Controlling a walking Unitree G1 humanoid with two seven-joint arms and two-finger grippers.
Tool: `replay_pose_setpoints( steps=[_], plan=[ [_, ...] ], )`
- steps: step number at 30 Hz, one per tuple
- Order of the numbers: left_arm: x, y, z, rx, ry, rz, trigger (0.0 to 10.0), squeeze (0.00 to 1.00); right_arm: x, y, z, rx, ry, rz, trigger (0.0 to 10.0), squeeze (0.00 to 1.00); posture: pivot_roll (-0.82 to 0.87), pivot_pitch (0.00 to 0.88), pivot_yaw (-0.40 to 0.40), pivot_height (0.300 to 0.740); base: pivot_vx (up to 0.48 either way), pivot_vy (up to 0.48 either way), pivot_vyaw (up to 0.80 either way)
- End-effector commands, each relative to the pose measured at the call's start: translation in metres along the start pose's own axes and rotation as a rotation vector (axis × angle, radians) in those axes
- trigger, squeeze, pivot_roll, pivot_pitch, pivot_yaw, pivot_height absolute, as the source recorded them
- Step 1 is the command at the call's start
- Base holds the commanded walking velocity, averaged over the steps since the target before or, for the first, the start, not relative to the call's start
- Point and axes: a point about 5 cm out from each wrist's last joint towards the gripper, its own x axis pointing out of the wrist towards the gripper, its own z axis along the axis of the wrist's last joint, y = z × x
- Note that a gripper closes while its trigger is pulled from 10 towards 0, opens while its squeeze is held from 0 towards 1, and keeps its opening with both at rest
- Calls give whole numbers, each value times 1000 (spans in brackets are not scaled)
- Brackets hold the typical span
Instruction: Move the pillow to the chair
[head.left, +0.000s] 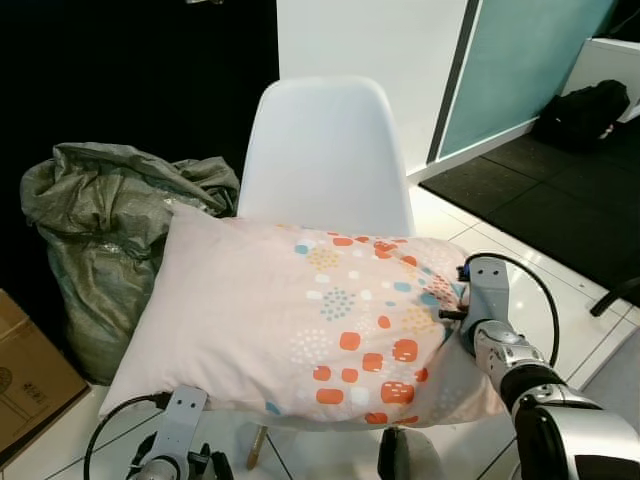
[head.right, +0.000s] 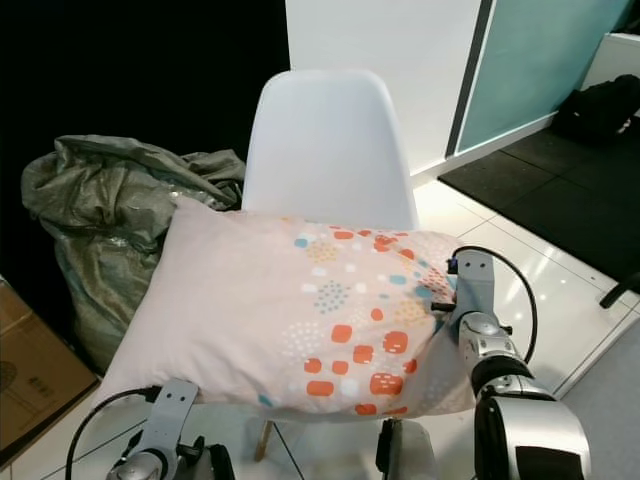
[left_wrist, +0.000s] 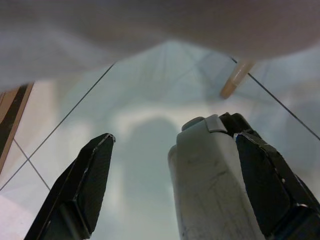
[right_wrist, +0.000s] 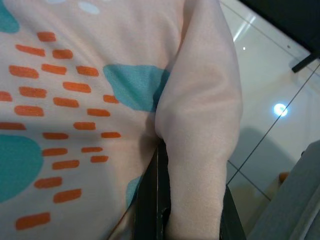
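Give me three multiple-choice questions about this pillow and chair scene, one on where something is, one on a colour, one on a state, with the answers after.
1. Where does the pillow lie?
A. across the seat of the chair
B. on the floor
C. on the cardboard box

2. What colour is the chair?
A. black
B. white
C. green

3. How are the right gripper's jaws?
A. wide open, away from the pillow
B. shut on a fold of the pillow
C. shut on the chair's leg

Answers:
1 A: the pillow spans the seat in front of the backrest.
2 B: its shell is plain white.
3 B: the right wrist view shows pillow fabric pinched between the jaws.
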Motion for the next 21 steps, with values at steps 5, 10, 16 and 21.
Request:
replay_pose_setpoints(
  steps=[5,10,16,21],
  plan=[
    [-1,2,-5,7,10,3,10000,0,0,4,11,3,-60,22,10000,0,-45,93,-5,440,0,0,0],
    [-1,3,-4,8,6,6,10000,0,-1,8,20,24,-120,76,10000,0,-45,101,0,440,0,0,0],
    [0,2,-1,7,-3,5,10000,0,-1,9,29,91,-164,124,10000,1000,-45,107,0,440,0,0,0],
    [0,2,0,4,-7,4,10000,0,-1,5,28,112,-158,115,10000,1000,-48,107,0,440,0,0,0]
  ],
)
